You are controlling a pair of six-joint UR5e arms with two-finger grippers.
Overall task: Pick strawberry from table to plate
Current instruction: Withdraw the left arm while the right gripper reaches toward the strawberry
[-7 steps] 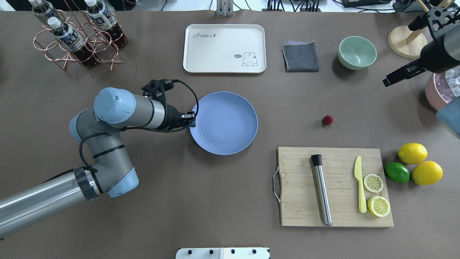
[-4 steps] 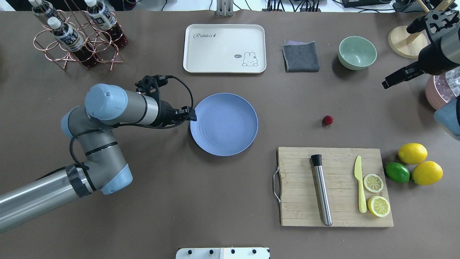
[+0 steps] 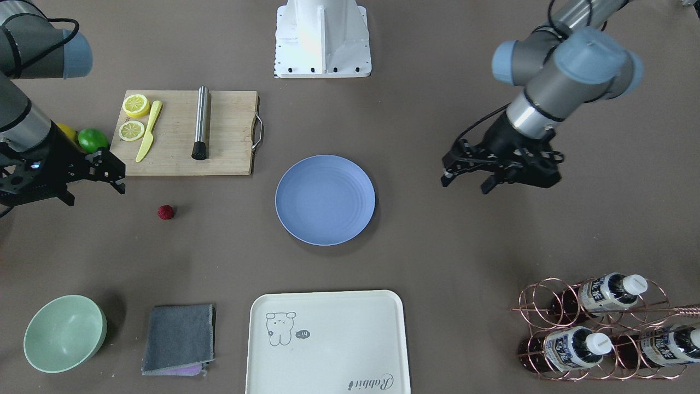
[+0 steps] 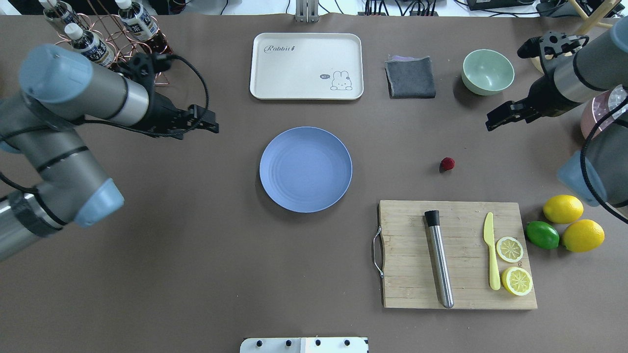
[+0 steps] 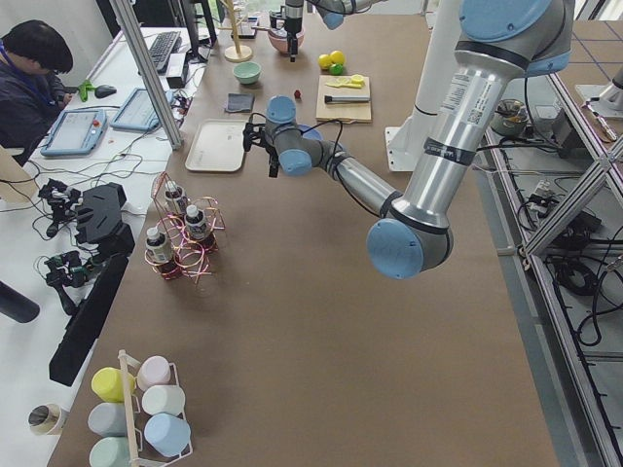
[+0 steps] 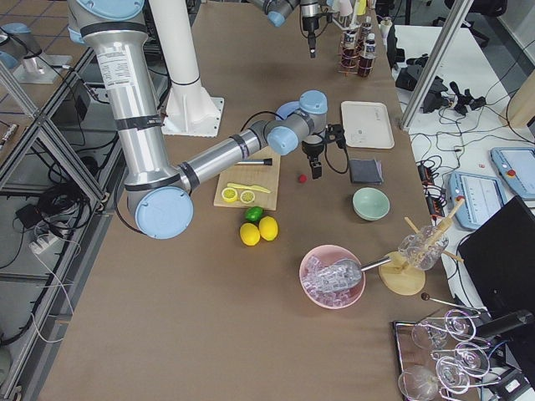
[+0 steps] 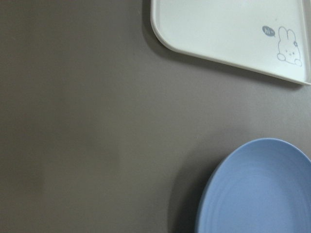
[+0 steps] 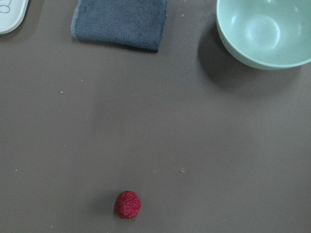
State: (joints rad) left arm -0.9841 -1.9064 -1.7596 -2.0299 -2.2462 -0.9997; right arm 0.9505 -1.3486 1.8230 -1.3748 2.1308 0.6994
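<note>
The strawberry [image 4: 447, 163] [image 3: 165, 212] [image 8: 128, 204], small and dark red, lies on the grey-brown table [image 4: 196, 255] right of the plate. The periwinkle-blue plate [image 4: 305, 169] [image 3: 325, 199] [image 7: 257, 194] sits empty at mid-table. My right gripper [image 4: 496, 119] [image 3: 93, 191] hovers open and empty, up and to the right of the berry, between it and the mint bowl. Well clear of the plate's upper left, my left gripper [image 4: 206, 121] [image 3: 465, 183] is open and holds nothing.
A cream tray [image 4: 306, 66], grey cloth [image 4: 410, 77] and mint bowl [image 4: 487, 71] line the far side. A cutting board [image 4: 407, 255] with a steel muddler, knife and lemon halves lies below the berry. Lemons [image 4: 563, 209] and a lime sit at its right. A bottle rack [image 4: 98, 49] stands far left.
My left gripper pulled back from the plate's left rim, up and to the left. My right gripper moved left and down, closer to the strawberry. Plate and berry stay put.
</note>
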